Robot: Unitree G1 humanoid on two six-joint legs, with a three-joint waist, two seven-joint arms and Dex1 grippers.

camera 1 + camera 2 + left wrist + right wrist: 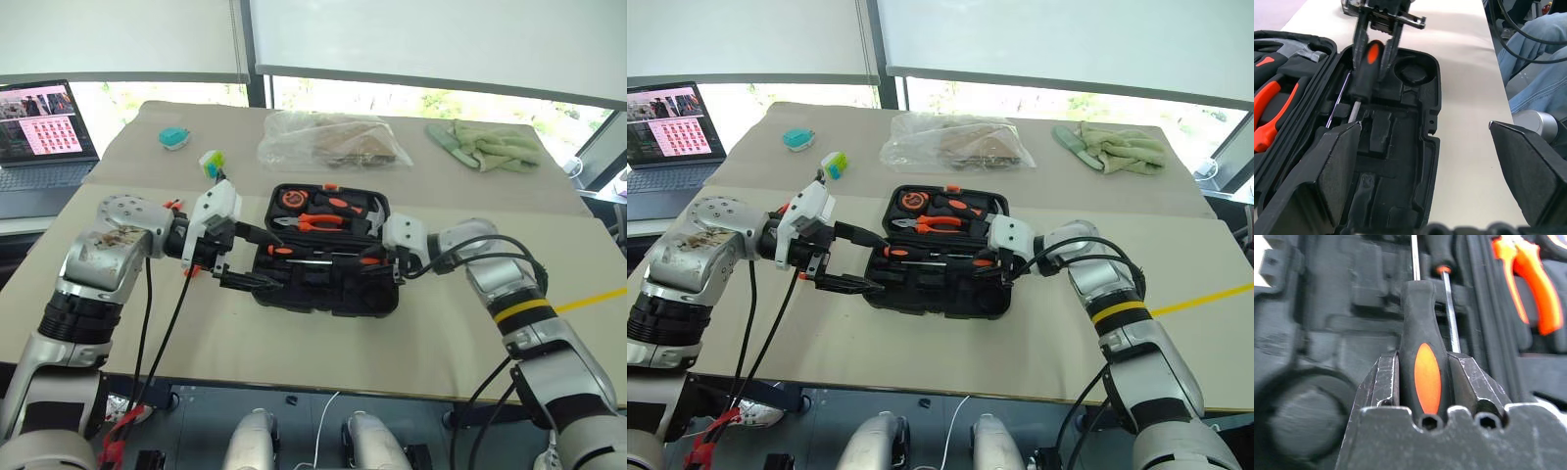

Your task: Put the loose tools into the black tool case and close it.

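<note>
At the 9 o'clock side of the tabletop point(470, 343) the left gripper point(245, 257) is seen, released and wide apart, with nothing between its fingers; it hovers just beside the left end of the black tool case point(328, 294). The case lies open at the centre of the tabletop, and a hammer point(364, 208) and orange-handled pliers point(318, 222) are already seated in its far half. At the 3 o'clock end of the case the right gripper point(1425, 377) is clenched on a black-and-orange-handled screwdriver point(1422, 362), whose shaft is pointed along the near tray, above a slot.

It is judged that the screwdriver may be laid crooked if it is let go before the handle sits in its moulded recess; then the lid would probably not close. The blade could also catch on the second screwdriver point(1447, 308) lying just beside it.

Around the case, a teal gadget point(174, 138) and a green-white gadget point(212, 162) lie at 11 o'clock, a clear plastic bag point(333, 140) at 12 o'clock, and a pale green cloth point(490, 147) at 1 o'clock. A laptop point(44, 132) stands at 10 o'clock, off the tabletop. Nothing is seen blocking the way to the slot.
</note>
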